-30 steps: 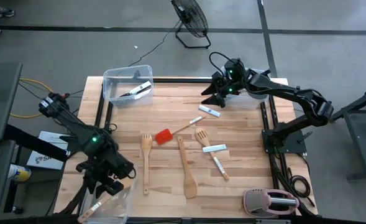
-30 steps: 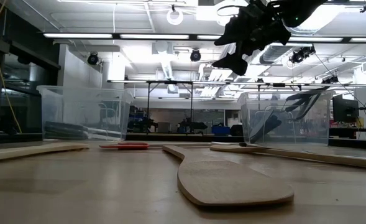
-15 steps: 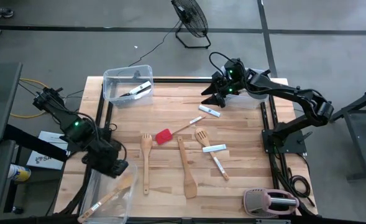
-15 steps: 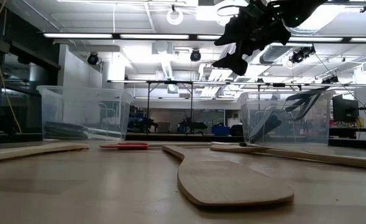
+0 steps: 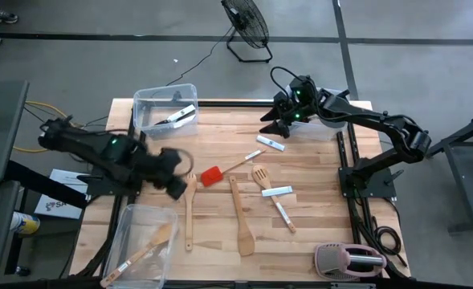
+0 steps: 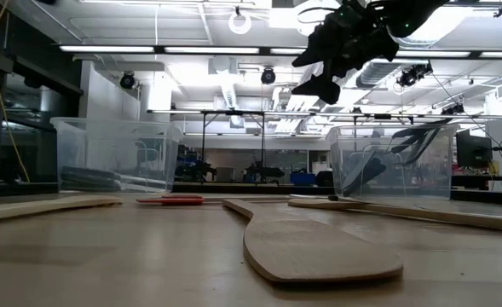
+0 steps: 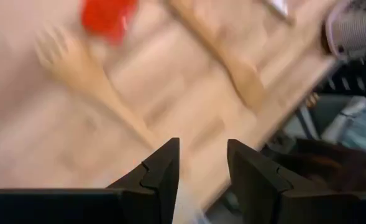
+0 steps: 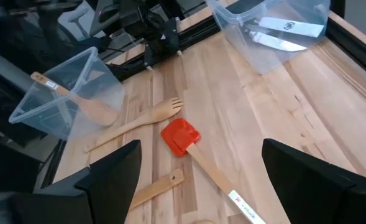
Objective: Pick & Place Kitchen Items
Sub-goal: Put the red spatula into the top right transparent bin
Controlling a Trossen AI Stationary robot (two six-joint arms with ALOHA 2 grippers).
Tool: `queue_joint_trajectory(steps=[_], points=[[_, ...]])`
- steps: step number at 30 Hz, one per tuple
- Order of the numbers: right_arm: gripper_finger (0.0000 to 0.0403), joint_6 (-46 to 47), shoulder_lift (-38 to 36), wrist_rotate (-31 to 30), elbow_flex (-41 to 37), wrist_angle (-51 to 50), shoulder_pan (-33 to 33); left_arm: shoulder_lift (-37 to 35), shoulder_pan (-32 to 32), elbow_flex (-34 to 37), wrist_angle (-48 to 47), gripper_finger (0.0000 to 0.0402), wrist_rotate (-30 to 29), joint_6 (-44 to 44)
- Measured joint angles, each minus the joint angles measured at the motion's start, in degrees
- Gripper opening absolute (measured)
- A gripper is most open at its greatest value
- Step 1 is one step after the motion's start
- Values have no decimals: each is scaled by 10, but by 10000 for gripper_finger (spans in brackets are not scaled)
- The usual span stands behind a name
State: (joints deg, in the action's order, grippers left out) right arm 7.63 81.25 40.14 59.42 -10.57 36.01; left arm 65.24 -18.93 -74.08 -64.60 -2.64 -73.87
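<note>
Left gripper over desk near forked turner; red spatula mid-desk.

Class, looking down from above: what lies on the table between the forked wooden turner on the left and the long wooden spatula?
In the high view, the stretch between the forked wooden turner and the long wooden spatula is bare tabletop except for the red spatula's blade at their far ends.

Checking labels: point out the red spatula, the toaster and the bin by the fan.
red spatula (image 5: 211,176): high view, on its red blade.
toaster (image 5: 350,260): high view, on its pink body.
bin by the fan (image 5: 140,102): high view, on its clear rim.
</note>
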Motion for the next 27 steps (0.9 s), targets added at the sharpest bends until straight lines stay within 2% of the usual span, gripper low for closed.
queue_joint_trajectory(steps=[7, 14, 17, 20, 23, 27], points=[[325, 43, 0, -2, 0, -1, 0, 46, 147, 0, 38, 133, -14, 251], [325, 89, -1, 4, 0, -7, 1, 145, 224, 0, 125, 133, -16, 433], [325, 91, -13, -2, -1, -31, 1, 194, 241, 0, 140, 135, -16, 477], [325, 84, -35, -29, -1, -56, 1, 245, 256, 0, 142, 147, -12, 485], [325, 72, -64, -65, 0, -76, 2, 291, 268, 0, 155, 170, -4, 486], [325, 63, -103, -99, 0, -84, 2, 346, 280, 0, 186, 202, 36, 488]])
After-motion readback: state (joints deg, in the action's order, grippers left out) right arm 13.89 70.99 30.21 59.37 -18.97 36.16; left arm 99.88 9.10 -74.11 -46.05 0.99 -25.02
